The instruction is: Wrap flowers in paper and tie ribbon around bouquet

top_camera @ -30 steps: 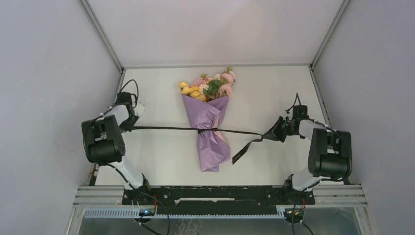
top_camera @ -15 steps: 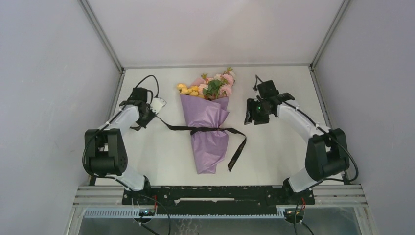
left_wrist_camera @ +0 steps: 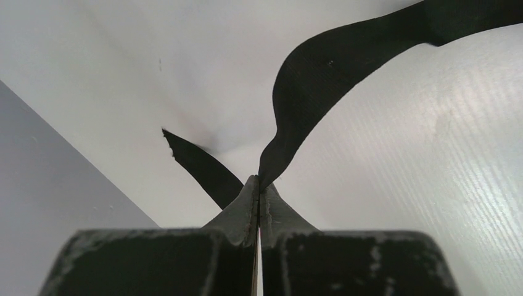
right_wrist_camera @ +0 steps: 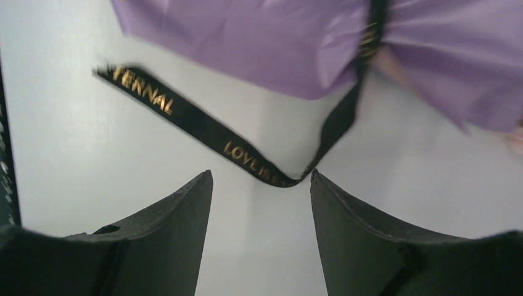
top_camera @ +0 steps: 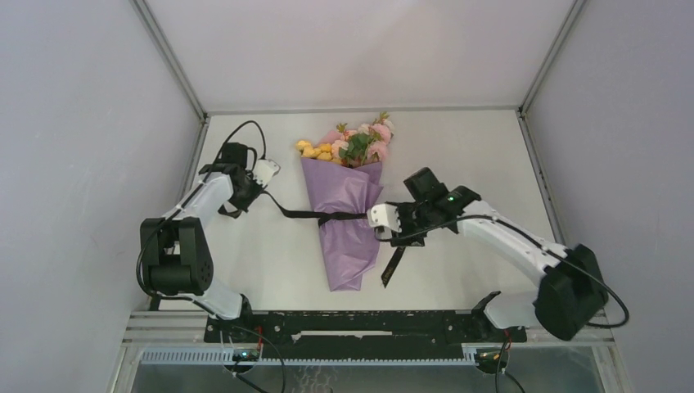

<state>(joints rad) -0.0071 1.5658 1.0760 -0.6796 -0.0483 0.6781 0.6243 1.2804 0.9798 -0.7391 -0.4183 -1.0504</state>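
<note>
Now, from above: we see the bouquet (top_camera: 344, 196) lying mid-table (top_camera: 466, 155), with the flowers (top_camera: 352, 146) toward the far edge. The paper (top_camera: 352, 254) is wrapped round the stems and the ribbon (top_camera: 299, 214) is cinched across its waist.
Change, same view: a second ago both arms held the ribbon taut, one out to each side. Since then the right end has been let go and trails slack beside the paper. The right arm (top_camera: 507, 237) has swung back in close to it.
Left wrist: the left jaws are pressed shut on the ribbon (left_wrist_camera: 345, 68), and a short end pokes out beside them.
Right wrist: the right jaws stand well apart with nothing between them. The gold-lettered ribbon (right_wrist_camera: 185, 120) bends on the table just ahead of their tips, with the paper (right_wrist_camera: 265, 43) beyond.
Meaning: we judge the first cinch done. A fresh grab on the loose tail looks likely, for the knot's next crossing.
</note>
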